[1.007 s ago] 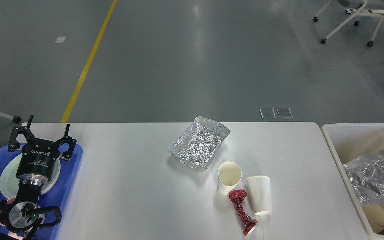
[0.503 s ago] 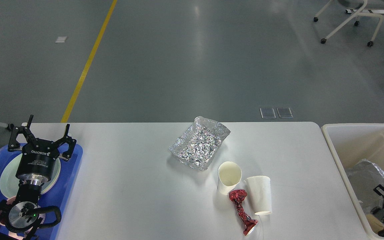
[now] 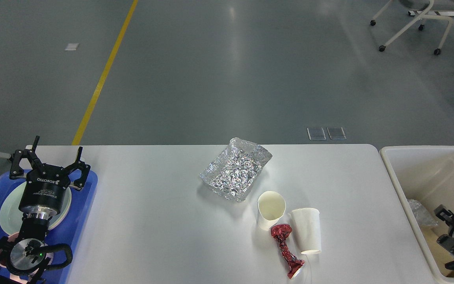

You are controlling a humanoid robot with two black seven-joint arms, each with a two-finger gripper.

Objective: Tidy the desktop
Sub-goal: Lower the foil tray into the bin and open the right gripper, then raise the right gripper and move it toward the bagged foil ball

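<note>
The white desktop [image 3: 152, 221] carries a crumpled silver foil tray [image 3: 235, 171] at mid-table. In front of it are a tilted paper cup [image 3: 271, 213], a second paper cup [image 3: 306, 230] lying on its side, and a twisted red wrapper [image 3: 286, 248]. My left gripper [image 3: 49, 159] is open and empty, hovering over the blue tray [image 3: 89, 189]. My right gripper [image 3: 447, 225] is low inside the cream bin [image 3: 392, 165], next to a bit of crumpled foil [image 3: 422, 213]. It is dark, and its fingers cannot be told apart.
A pale plate [image 3: 6, 209] lies in the blue tray under my left arm. The bin stands off the table's right edge. Beyond the table are grey floor, a yellow line [image 3: 101, 79] and a chair base [image 3: 412, 23].
The right gripper has opened inside the bin, and the crumpled foil with it has dropped until only a small piece shows. The left arm and table items have not moved.
</note>
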